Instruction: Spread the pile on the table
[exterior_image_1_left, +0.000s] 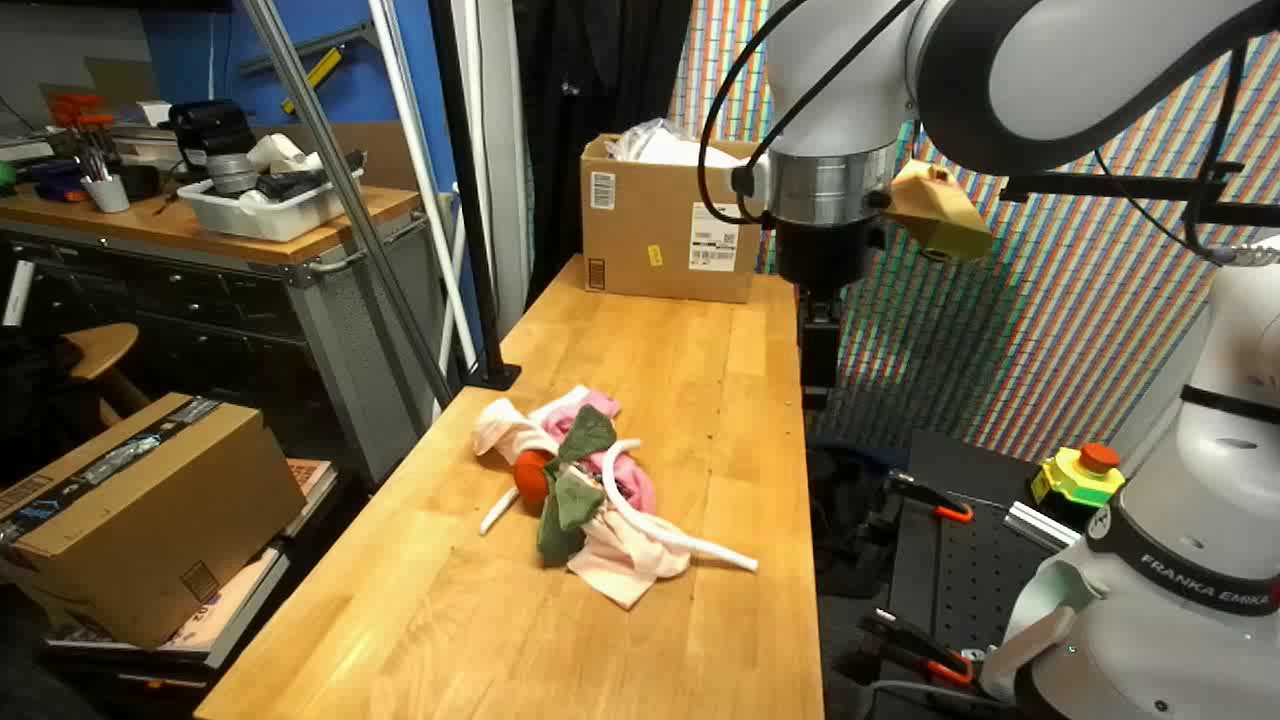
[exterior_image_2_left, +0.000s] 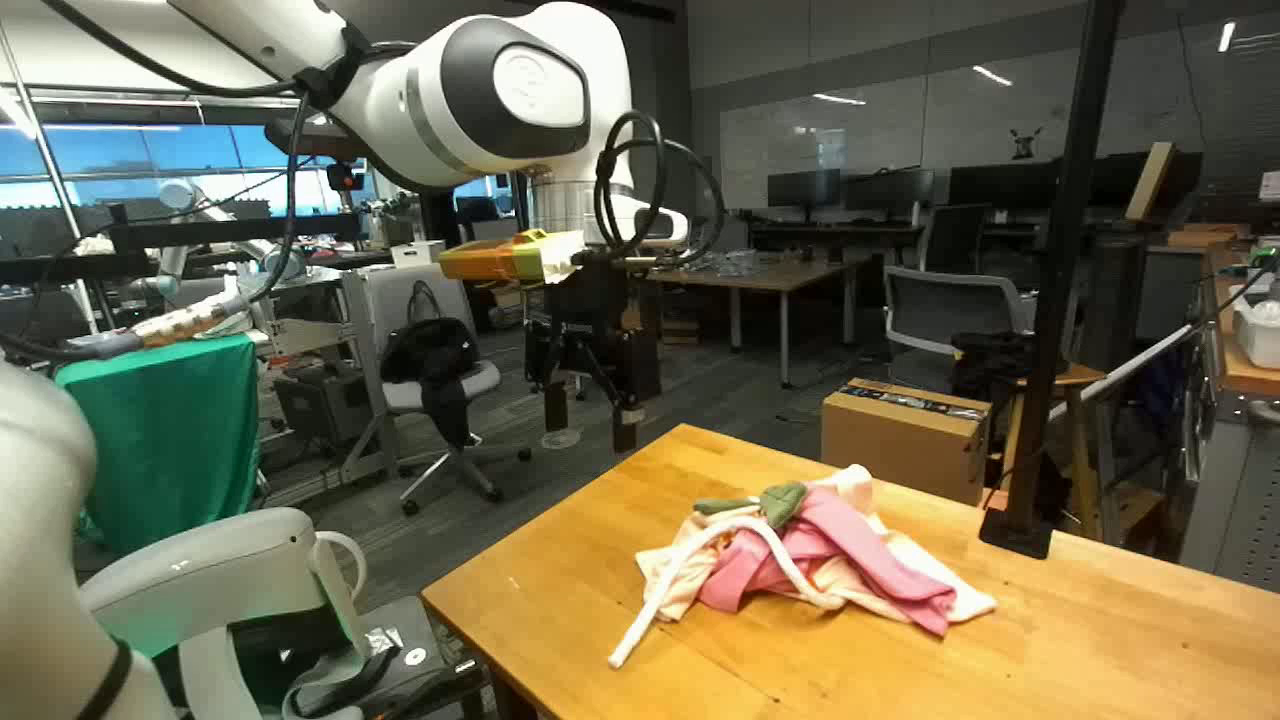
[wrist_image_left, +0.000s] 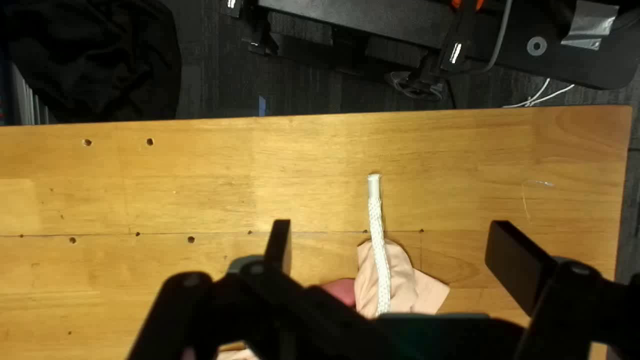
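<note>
On the pale-wood table (exterior_image_1_left: 420, 640) lies the pile (exterior_image_1_left: 620, 555), a loose heap seen in both exterior views. It mixes cream cloth (exterior_image_2_left: 955, 595), pink cloth (exterior_image_2_left: 850, 545), green pieces (exterior_image_1_left: 587, 436), a red-orange piece (exterior_image_1_left: 532, 477) and a white cord (exterior_image_1_left: 690, 541). The cord curves over the cloth and one end reaches onto bare wood. High above the table's edge, apart from the pile, my gripper (exterior_image_2_left: 590, 428) points down with its fingers spread. Between the fingers in the wrist view the cord (wrist_image_left: 378, 245) and some cream cloth (wrist_image_left: 404, 280) show below; the gripper body hides most of the heap.
A cardboard box (exterior_image_1_left: 665, 240) stands at the table's far end. A black post (exterior_image_1_left: 492, 376) is fixed at the table's side edge near the pile. Another box (exterior_image_1_left: 150, 520) sits low beside the table. A darker workbench (exterior_image_1_left: 390, 198) stands behind it.
</note>
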